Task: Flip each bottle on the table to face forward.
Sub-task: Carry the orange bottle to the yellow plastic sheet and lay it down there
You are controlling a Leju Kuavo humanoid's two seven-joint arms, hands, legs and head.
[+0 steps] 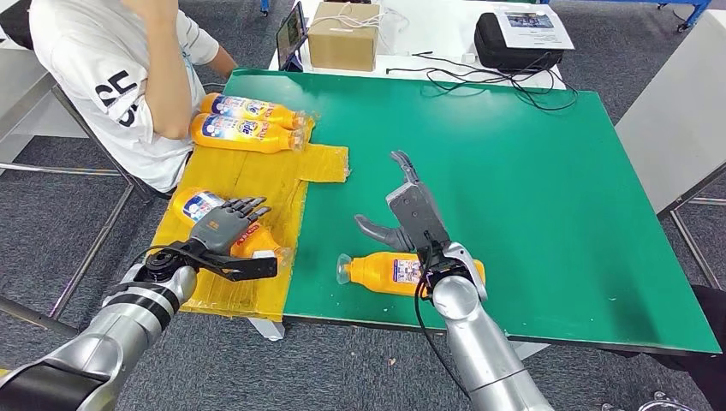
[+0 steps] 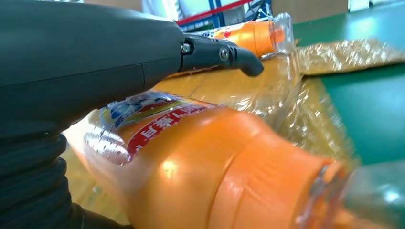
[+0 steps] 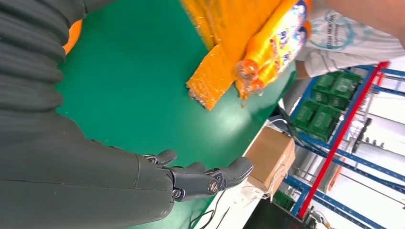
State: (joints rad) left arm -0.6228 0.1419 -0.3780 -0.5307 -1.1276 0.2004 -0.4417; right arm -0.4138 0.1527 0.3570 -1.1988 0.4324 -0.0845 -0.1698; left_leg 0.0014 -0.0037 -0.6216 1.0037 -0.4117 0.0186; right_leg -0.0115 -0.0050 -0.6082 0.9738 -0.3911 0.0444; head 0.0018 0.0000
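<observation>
two hands, four bottles, one flip under way

while the left hand (image 1: 224, 229) lies over a bottle on the yellow sheet (image 1: 244, 175) at the worktop's near left corner, whether its fingers truly clamp that near-left bottle (image 1: 199, 205) cannot be told; they drape across it, which looks like the start of a roll to bring its label forward. the right hand (image 1: 409, 216) hovers with fingers apart and holding nothing, high above the lone bottle (image 1: 389, 271) lying on its side near the worktop's (image 1: 531, 188) front edge, cap toward the left. that bottle shows a small printed panel upward, so it may already be turned or waiting its turn; i cannot say which. two more bottles (image 1: 248, 124) lie side by side, touching, at the sheet's far end near the left edge, labels up, probably parked there as finished.

the green worktop is smooth and matte; the yellow sheet is crinkled and glossy with tape. a seated person (image 1: 128, 77) is at the far left corner. a cardboard box (image 1: 344, 36), a black bag (image 1: 518, 38) and loose cables (image 1: 488, 77) sit beyond the far edge, over grey carpet.
</observation>
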